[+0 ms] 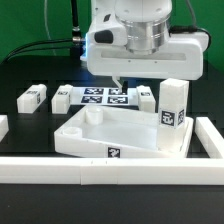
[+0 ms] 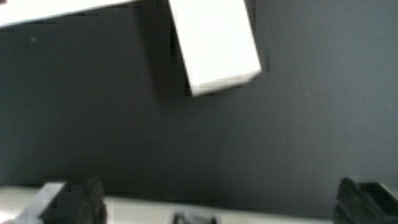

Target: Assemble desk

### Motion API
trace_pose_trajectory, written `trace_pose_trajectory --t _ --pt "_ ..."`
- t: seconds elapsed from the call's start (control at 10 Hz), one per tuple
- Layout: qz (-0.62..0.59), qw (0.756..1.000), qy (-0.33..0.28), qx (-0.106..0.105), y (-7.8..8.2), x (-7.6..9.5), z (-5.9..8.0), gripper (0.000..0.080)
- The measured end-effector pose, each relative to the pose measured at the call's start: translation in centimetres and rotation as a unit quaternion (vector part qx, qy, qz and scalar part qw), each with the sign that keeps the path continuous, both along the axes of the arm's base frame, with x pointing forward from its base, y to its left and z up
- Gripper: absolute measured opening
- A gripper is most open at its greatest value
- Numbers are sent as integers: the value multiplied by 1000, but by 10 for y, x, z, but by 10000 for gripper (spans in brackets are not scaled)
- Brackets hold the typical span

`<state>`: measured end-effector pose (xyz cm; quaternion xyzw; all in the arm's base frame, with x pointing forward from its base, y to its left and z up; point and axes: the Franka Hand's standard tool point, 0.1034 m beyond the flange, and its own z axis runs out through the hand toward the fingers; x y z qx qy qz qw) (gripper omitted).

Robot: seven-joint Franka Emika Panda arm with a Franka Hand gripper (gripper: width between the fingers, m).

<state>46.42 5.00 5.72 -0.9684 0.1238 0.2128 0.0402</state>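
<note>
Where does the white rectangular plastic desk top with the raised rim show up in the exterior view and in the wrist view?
Exterior view: the white rectangular plastic desk top lies front centre, between the marker board and the long low white border wall.
Wrist view: not identifiable; only a plain white block shows, and which part it is stays unclear.
Shared landmark: the black tabletop.

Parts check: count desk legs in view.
4. In the exterior view: two legs left of the marker board, one right of it, one upright at the desk top's right corner. More may be hidden.
</note>
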Motion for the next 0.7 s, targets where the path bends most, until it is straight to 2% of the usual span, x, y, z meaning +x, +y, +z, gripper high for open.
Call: trace_pose_trajectory --t 0.3,0.5,0.7 --pt "-9 997 69 16 -3 0 -4 649" --pt "-8 998 62 14 -2 1 -5 649" --pt "-37 997 56 25 4 -11 -17 649"
